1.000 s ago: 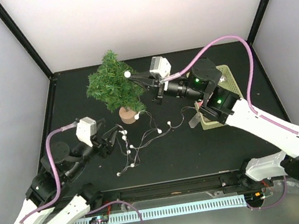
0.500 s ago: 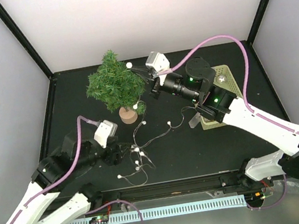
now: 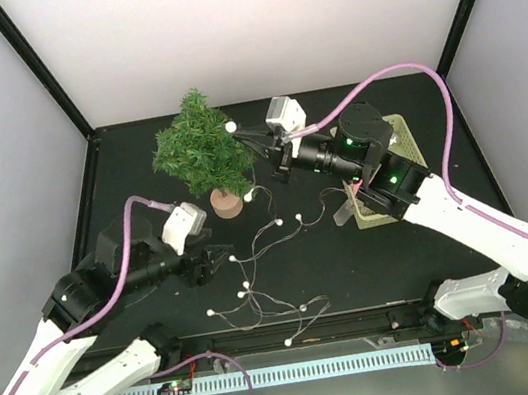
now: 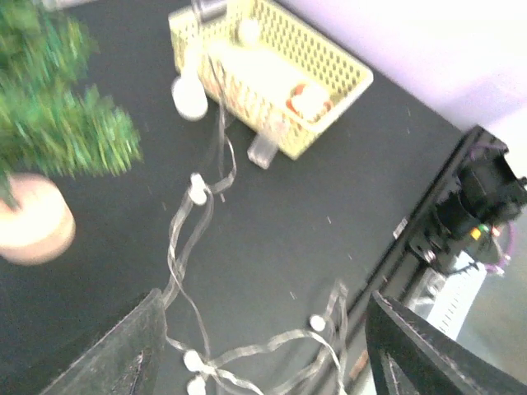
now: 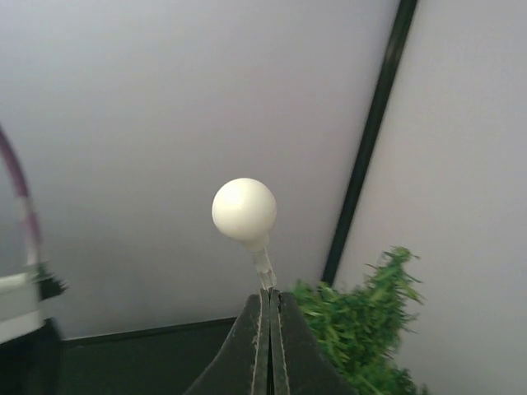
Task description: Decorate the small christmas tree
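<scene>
As the right arm (image 3: pixel 470 214) stretches treeward, it pinches a bulb (image 5: pixel 244 208).

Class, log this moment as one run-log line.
right gripper: shut on bulb beside small christmas tree | left gripper: open over light string on table

The right claw (image 5: pixel 269 298), pinched closed, holds a white bulb (image 5: pixel 244 209) upright beside the small christmas tree (image 5: pixel 362 333).
</scene>
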### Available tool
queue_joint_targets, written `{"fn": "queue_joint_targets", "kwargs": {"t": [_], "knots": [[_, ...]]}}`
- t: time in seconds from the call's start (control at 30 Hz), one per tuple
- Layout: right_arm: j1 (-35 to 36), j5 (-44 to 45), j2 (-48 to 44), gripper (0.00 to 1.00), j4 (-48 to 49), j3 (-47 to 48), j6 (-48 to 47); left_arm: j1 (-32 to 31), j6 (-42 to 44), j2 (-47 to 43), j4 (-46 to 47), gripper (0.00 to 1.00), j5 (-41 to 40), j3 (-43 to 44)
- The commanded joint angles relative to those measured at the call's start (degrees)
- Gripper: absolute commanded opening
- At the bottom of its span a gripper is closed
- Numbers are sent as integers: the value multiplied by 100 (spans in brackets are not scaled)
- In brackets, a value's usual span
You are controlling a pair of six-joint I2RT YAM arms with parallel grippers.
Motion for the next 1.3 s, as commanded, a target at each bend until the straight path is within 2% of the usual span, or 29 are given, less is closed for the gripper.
{"fn": "queue_joint_targets", "kwargs": {"t": [0.0, 0.13, 0.27, 0.47, 0.67, 0.9, 1.13, 1.27], "knots": [[33, -1006, -265, 1, 381, -177, 764, 26, 172, -328, 1723, 63, -636, -99], [35, -1610, -428, 1, 725, -310, 1364, 29, 266, -452, 3071, 58, -1111, -262], [52, -2056, -503, 1, 1029, -424, 1753, 34, 666, -116, 3550, 53, -953, -67], [110, -2329, -425, 1, 1235, -434, 1957, 37, 804, 419, 3752, 51, 210, 386], [149, -2399, -336, 1, 1285, -433, 1999, 37, 825, 576, 3808, 47, 424, 501], [159, -2268, -313, 1, 1245, -415, 1967, 37, 855, 647, 3853, 55, 973, 485], [159, -2133, -383, 1, 999, -374, 1709, 37, 842, 648, 3519, 54, 739, 491], [158, -1917, -458, 1, 789, -380, 1502, 33, 569, 562, 3228, 53, 49, 552]]}}
